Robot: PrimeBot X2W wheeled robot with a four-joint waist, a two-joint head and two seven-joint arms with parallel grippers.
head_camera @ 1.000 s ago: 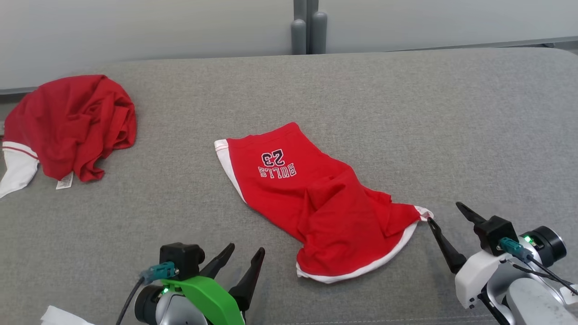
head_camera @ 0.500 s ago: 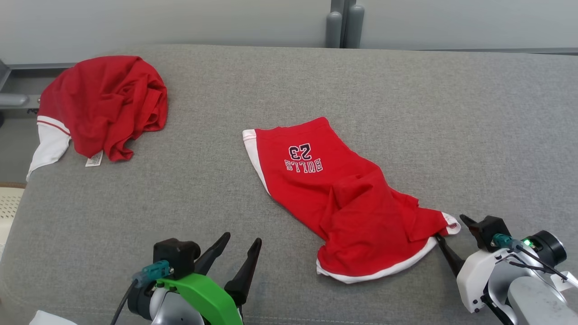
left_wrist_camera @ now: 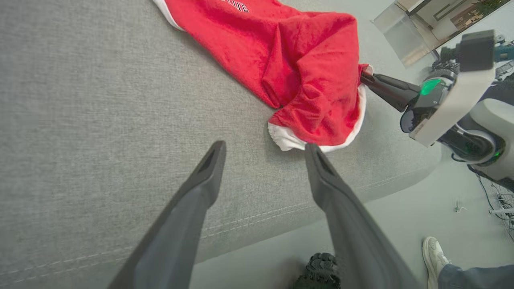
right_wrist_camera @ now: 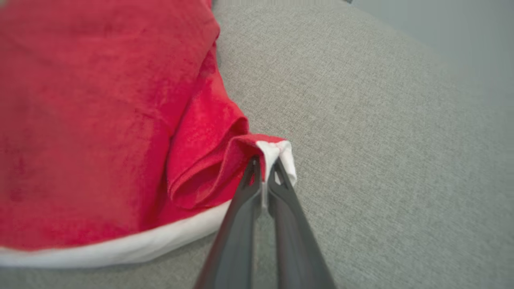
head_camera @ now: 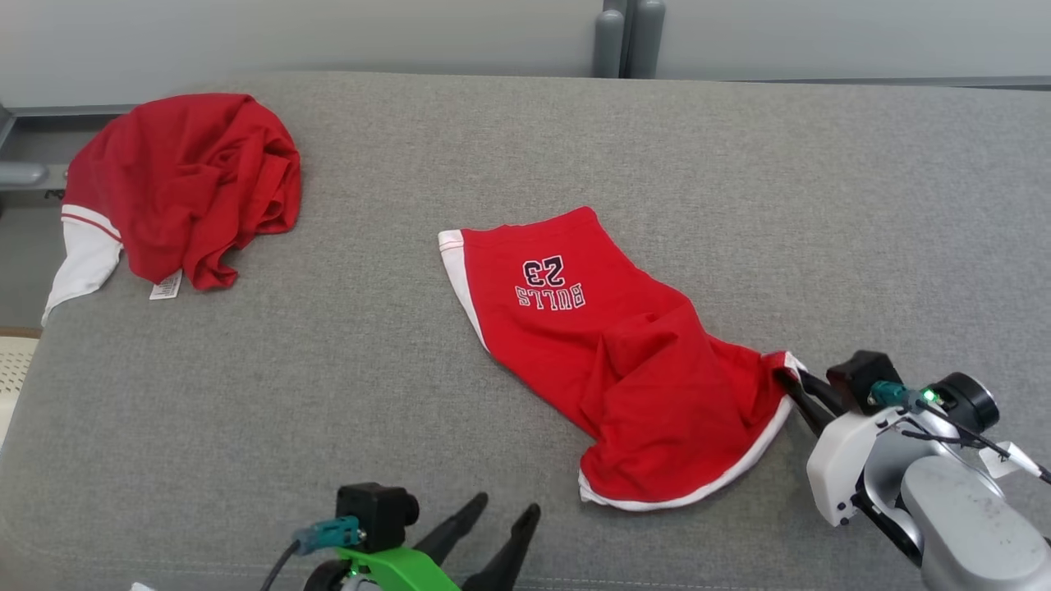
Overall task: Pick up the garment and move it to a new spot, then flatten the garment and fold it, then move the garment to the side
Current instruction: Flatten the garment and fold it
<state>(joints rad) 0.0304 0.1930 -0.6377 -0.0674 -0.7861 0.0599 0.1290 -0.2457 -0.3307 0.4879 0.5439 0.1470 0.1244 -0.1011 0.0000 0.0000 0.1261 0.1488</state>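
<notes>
The garment is a pair of red shorts with white trim and "BULLS 23" printed on it, lying rumpled on the grey cushion. My right gripper is shut on its near-right white-trimmed corner, seen pinched between the two dark fingers in the right wrist view. My left gripper is open at the front edge, just left of the shorts' lower hem, touching nothing. In the left wrist view the right gripper holds the same corner.
A second red and white garment lies bunched at the cushion's far left corner. Grey posts stand behind the cushion. Beyond the front edge the left wrist view has floor, a person's shoe and a dark wheel.
My right gripper has closed on the shorts' right corner, where it stood open beside it before. The left gripper sits lower and further right in the view. The head camera has shifted.
</notes>
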